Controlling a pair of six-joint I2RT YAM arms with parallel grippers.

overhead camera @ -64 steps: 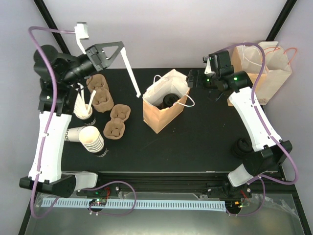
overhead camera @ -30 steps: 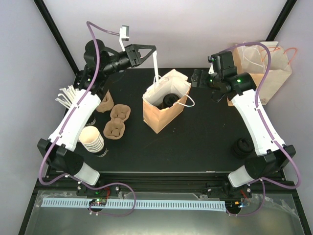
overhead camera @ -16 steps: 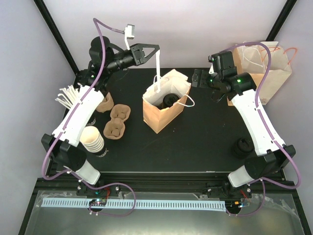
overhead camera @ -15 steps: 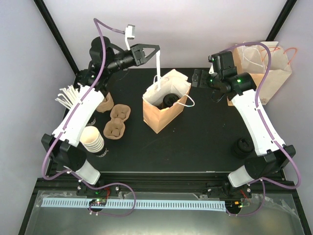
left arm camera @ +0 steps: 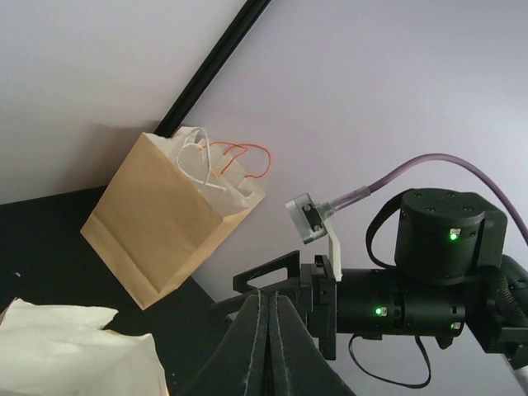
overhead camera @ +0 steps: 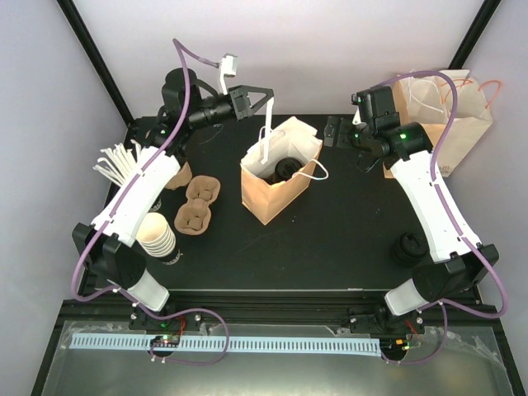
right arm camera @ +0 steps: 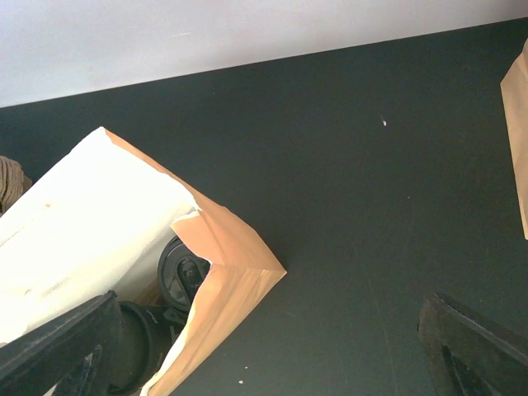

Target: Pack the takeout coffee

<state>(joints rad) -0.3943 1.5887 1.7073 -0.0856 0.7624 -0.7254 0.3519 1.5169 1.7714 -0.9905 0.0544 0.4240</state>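
Showing only as glossy black round lids, the takeout coffee (right arm camera: 176, 268) sits inside the open brown paper bag (overhead camera: 272, 194), two lids side by side deep in the white-lined mouth. The cup sides are hidden by the bag wall. This bag stands on the black counter (overhead camera: 330, 239) between the two sets of fingers, just below and ahead of each.

The left fingers (left arm camera: 256, 338) are pressed tightly together with no gap. From above, a white straw hangs down from them, so they appear to pinch it. The right fingers (right arm camera: 58, 338) are spread wide, one at each lower corner of the wrist view, holding nothing, with the bag's torn corner between and beyond them.

Another black disc (overhead camera: 409, 247) rests on the counter well behind the right fingers, beside that arm's base; its sides cannot be made out.

A second brown bag (overhead camera: 450, 115) with white and orange handles stands just beyond the right fingers; its contents cannot be seen. Behind the left fingers lie brown pulp carriers (overhead camera: 198, 202), their cavities bare, and a stack of lidless white cups (overhead camera: 155, 235).
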